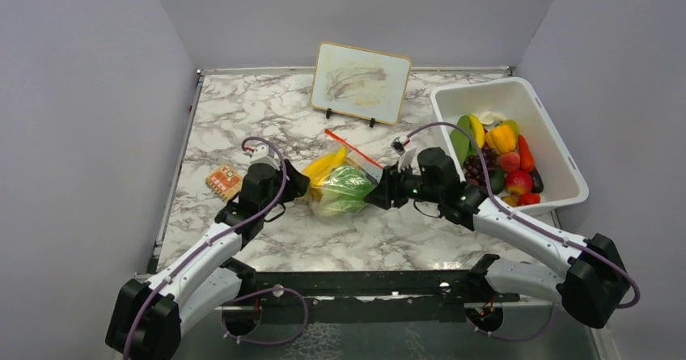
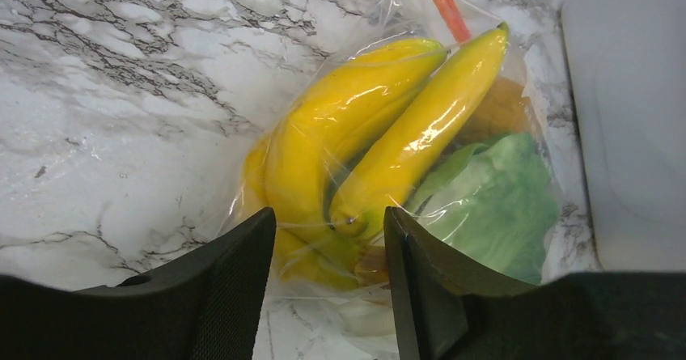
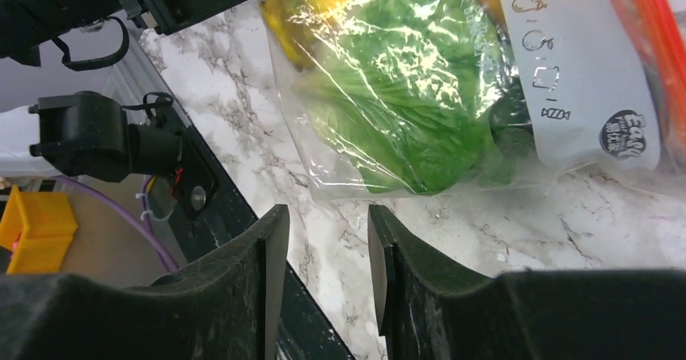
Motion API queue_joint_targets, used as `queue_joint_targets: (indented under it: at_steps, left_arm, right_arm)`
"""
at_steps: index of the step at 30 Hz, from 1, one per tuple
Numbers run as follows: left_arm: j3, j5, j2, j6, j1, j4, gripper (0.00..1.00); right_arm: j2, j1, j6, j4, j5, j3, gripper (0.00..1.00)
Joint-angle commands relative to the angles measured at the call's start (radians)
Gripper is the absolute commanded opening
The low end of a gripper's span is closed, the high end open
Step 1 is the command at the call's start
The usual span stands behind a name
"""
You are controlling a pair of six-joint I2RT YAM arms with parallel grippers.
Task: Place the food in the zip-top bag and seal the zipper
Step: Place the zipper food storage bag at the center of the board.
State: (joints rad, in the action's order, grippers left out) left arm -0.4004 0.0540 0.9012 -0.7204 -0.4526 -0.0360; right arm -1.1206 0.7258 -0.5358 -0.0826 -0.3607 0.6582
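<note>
The clear zip-top bag (image 1: 340,188) lies on the marble between my two grippers. It holds yellow bananas (image 1: 325,166) and green lettuce (image 1: 346,188). Its red-orange zipper (image 1: 353,150) points to the far side. My left gripper (image 1: 299,184) is open at the bag's left end. In the left wrist view its jaws (image 2: 329,214) straddle the bag's bottom edge, just below the bananas (image 2: 404,133) and lettuce (image 2: 493,198). My right gripper (image 1: 376,196) is open and empty at the bag's right side. In the right wrist view (image 3: 327,210) it is over bare marble, just short of the bag (image 3: 404,93).
A white tub (image 1: 518,85) at the right holds several more toy fruit and vegetables (image 1: 501,158). A small orange patterned card (image 1: 224,181) lies left of the left gripper. A framed board (image 1: 361,82) stands at the back. The table's dark front edge (image 3: 243,239) is near the right gripper.
</note>
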Motion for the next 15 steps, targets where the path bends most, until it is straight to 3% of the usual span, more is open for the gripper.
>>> queue_joint_targets:
  at_steps: [1, 6, 9, 11, 15]
  left_arm:
    - [-0.008, 0.066, -0.073, -0.065, 0.001, 0.049, 0.59]
    - [-0.093, 0.140, -0.183, 0.023, 0.001, 0.122, 0.75]
    - [-0.139, 0.163, -0.251, 0.091, 0.000, 0.149, 0.85]
    - [-0.162, 0.150, -0.290, 0.151, 0.000, 0.151, 0.98]
    - [-0.223, 0.102, -0.332, 0.248, 0.000, 0.191, 0.99]
  right_arm:
    - [0.066, 0.004, 0.072, -0.034, 0.075, 0.040, 0.42]
    - [0.123, 0.004, 0.113, -0.121, 0.167, 0.094, 0.53]
    - [0.172, 0.004, 0.117, -0.141, 0.208, 0.111, 0.66]
    - [0.210, 0.004, 0.123, -0.140, 0.217, 0.116, 0.79]
    - [0.274, 0.004, 0.124, -0.180, 0.272, 0.153, 0.94]
